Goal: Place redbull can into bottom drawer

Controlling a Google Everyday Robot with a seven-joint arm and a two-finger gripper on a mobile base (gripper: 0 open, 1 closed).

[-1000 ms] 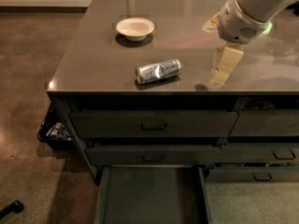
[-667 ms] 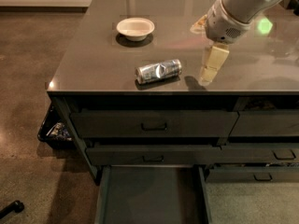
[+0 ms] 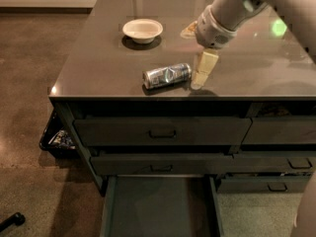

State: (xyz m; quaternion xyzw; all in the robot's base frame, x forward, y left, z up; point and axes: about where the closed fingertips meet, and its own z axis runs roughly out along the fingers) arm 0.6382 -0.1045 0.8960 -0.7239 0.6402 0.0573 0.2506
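The redbull can (image 3: 167, 75), silver and blue with a dent in its middle, lies on its side near the front edge of the dark countertop. My gripper (image 3: 201, 74) hangs from the arm at the upper right, its pale fingers pointing down just right of the can's right end, close to the surface. The bottom drawer (image 3: 159, 209) of the left stack stands pulled out below, its flat dark floor bare.
A white bowl (image 3: 142, 29) sits on the countertop (image 3: 98, 58) behind the can. Two handled drawer fronts (image 3: 162, 132) are shut above the open drawer. The right stack's drawers (image 3: 276, 132) are shut. A dark bin (image 3: 57, 137) stands left of the cabinet.
My gripper has moved left and down toward the countertop, from well right of the can to just beside its right end. The can has not moved.
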